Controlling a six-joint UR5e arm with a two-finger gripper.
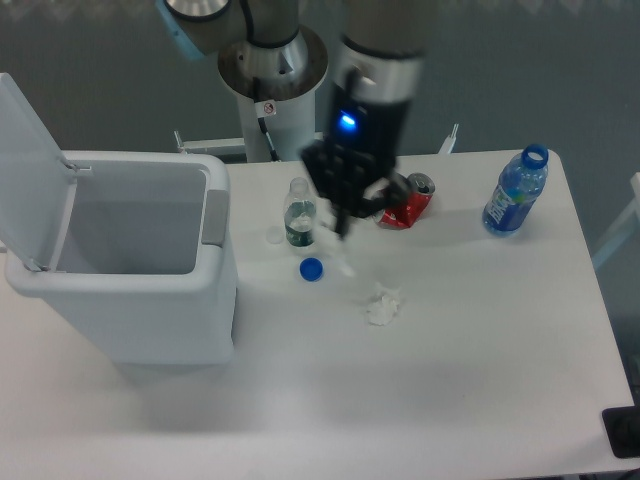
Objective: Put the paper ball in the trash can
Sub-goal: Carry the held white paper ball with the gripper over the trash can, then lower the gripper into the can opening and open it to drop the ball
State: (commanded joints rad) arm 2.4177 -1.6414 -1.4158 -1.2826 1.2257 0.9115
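Observation:
My gripper (343,230) hangs over the middle of the table, just right of the small clear bottle (300,212), and is blurred by motion. Its fingers are drawn together on a pale white shape, the paper ball (346,264), which shows only faintly below the tips against the white table. The trash can (150,320) stands at the left with its flip lid (30,165) raised and its inside empty. The gripper is well over a hand's width right of the can's grey tab (214,215).
A blue bottle cap (311,268) lies below the clear bottle. A small ragged white wad (382,306) lies on the table right of it. A crushed red can (405,203) sits behind, and a blue water bottle (513,192) stands far right.

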